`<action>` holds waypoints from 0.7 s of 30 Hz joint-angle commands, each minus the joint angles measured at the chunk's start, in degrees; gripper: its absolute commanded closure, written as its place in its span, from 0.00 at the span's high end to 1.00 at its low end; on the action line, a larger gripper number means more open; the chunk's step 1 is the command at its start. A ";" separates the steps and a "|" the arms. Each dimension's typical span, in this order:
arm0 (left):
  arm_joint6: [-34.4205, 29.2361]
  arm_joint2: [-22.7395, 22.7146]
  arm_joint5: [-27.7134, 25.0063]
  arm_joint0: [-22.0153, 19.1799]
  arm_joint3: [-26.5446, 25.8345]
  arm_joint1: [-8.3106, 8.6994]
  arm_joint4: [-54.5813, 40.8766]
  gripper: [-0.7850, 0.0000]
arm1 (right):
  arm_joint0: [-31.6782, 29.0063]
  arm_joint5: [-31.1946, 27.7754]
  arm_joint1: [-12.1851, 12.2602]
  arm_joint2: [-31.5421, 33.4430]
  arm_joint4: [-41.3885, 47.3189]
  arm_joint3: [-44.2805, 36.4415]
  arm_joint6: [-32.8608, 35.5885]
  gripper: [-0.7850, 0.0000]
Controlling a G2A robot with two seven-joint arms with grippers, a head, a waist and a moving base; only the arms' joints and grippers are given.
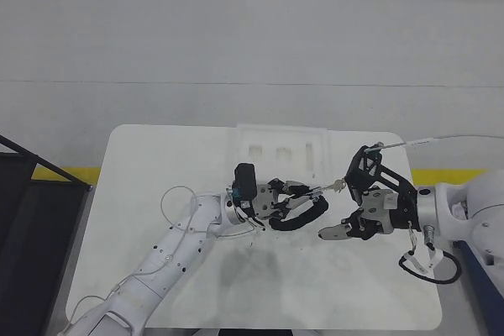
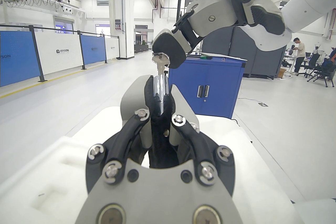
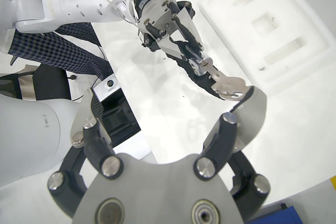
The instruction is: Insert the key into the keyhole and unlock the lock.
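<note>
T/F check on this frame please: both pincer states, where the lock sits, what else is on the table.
1. The left pincer is shut on the lock. True.
2. The right pincer clamps the key from both sides. False: it is open, with one fingertip at the key's head.
3. The lock lies flat on the table. False: the left pincer holds it up.
4. A white foam tray with recesses lies on the table. True.
</note>
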 commanded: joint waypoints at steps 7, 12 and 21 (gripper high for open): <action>0.82 0.80 -0.31 -0.53 0.63 -0.12 0.87 0.00 | 0.58 -0.33 -0.22 -0.73 1.22 0.35 0.15 1.00; 1.73 1.12 -0.30 -0.82 1.04 -0.14 1.49 0.00 | 0.91 -0.51 -0.38 -1.18 2.31 0.56 0.08 1.00; 3.13 1.28 -0.72 -0.97 1.94 0.08 2.76 0.00 | 1.06 0.10 -0.54 -0.44 2.06 3.99 -2.52 1.00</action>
